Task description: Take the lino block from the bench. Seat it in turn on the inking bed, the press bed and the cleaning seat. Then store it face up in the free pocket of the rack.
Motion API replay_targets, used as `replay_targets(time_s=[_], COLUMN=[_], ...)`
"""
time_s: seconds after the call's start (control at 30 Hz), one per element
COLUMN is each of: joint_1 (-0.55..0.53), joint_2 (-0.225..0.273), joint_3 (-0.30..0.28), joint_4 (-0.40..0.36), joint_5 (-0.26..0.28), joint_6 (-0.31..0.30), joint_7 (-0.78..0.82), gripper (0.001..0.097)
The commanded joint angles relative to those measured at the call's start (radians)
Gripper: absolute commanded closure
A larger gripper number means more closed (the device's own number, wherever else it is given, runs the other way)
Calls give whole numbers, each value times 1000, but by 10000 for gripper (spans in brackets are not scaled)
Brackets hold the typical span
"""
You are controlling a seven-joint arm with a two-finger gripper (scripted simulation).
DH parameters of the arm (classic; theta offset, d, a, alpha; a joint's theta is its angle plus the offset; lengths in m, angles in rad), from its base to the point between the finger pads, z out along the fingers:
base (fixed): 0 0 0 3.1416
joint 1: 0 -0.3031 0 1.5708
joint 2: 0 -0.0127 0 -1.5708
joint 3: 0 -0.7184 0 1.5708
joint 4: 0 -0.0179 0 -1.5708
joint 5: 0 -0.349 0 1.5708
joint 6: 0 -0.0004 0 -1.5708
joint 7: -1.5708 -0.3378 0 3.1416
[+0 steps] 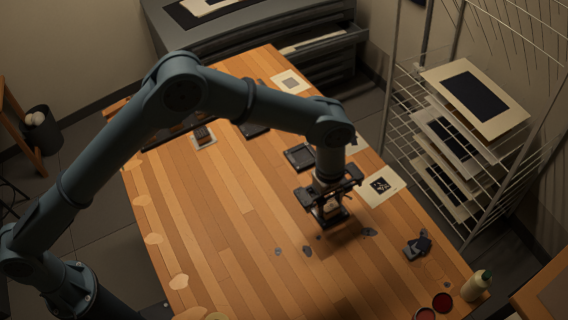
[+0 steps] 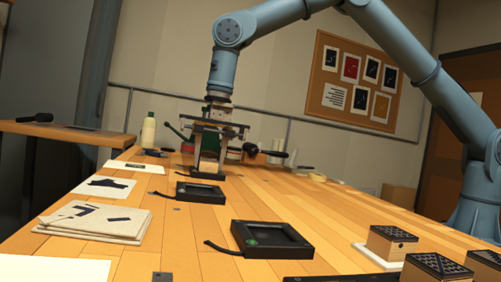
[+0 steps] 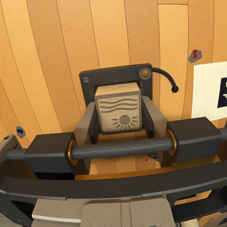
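Observation:
Toward the far end of the wooden bench, three black square seats stand in a row, and the lino block (image 3: 119, 108) sits in the farthest one (image 2: 208, 173), a tan wooden cube whose carved top shows waves and a sun. That seat (image 3: 115, 78) has an amber lamp at one corner and a short black cable. The middle seat (image 2: 200, 192) and the near seat (image 2: 271, 239), which shows a green lamp, are empty. The rack (image 2: 391, 243) with other dark-topped blocks lies at the near end. My gripper (image 3: 119, 118) stands upright over the farthest seat and grips the lino block by its sides.
A wire drying rack (image 1: 465, 145) with prints stands beside the bench. Printed sheets (image 2: 94, 221) lie along the bench's edge near the seats. A bottle (image 2: 148, 130), ink pots (image 1: 442, 302) and a roller (image 2: 263, 151) sit at the far end.

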Motion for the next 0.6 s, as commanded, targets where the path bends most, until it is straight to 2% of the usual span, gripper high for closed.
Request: replay_targets(time_s=[0.0,0.57], joint_1=[0,0], joint_2=[-2,-2], joint_3=[0,0], joint_4=[-1,-1], joint_5=[0,0], joint_6=[0,0], joint_7=[0,0], gripper=[866,526])
